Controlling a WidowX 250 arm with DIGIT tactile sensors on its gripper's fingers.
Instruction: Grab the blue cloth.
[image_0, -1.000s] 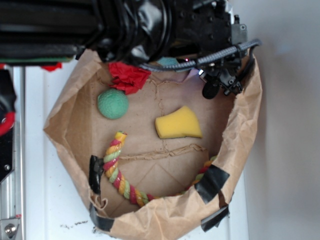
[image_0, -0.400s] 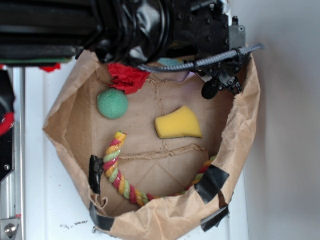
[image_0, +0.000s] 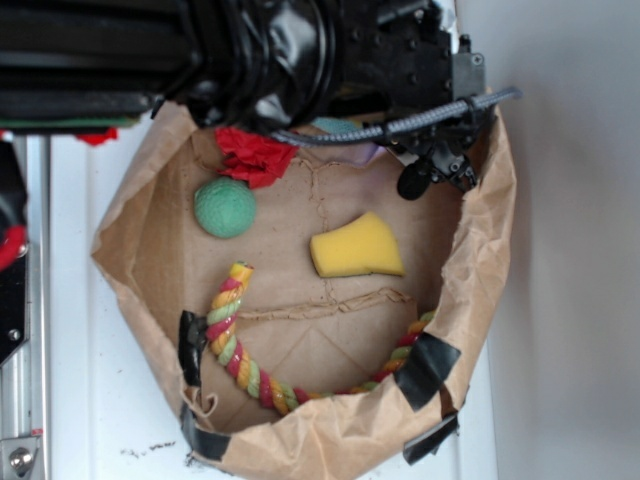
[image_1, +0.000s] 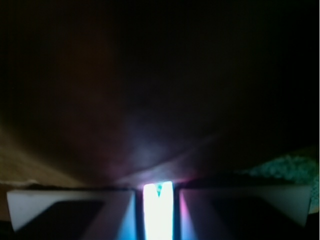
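Observation:
In the exterior view only a small teal patch of the blue cloth shows at the back of the paper bag. The rest is hidden under the black arm, which also covers the fingertips. The wrist view is very dark. In it my gripper has its two pale fingers drawn close together, with a narrow glowing slit between them and a speck of teal pinched at its top. More fuzzy teal cloth lies at the right edge.
Inside the bag lie a red wrinkly cloth, a green ball, a yellow sponge and a coloured rope. The bag's walls stand close around the arm. A metal rail runs along the left.
The arm's cable and black end piece have shifted slightly left. The bag's right wall has leaned inward a little. The sponge, ball and rope have stayed put.

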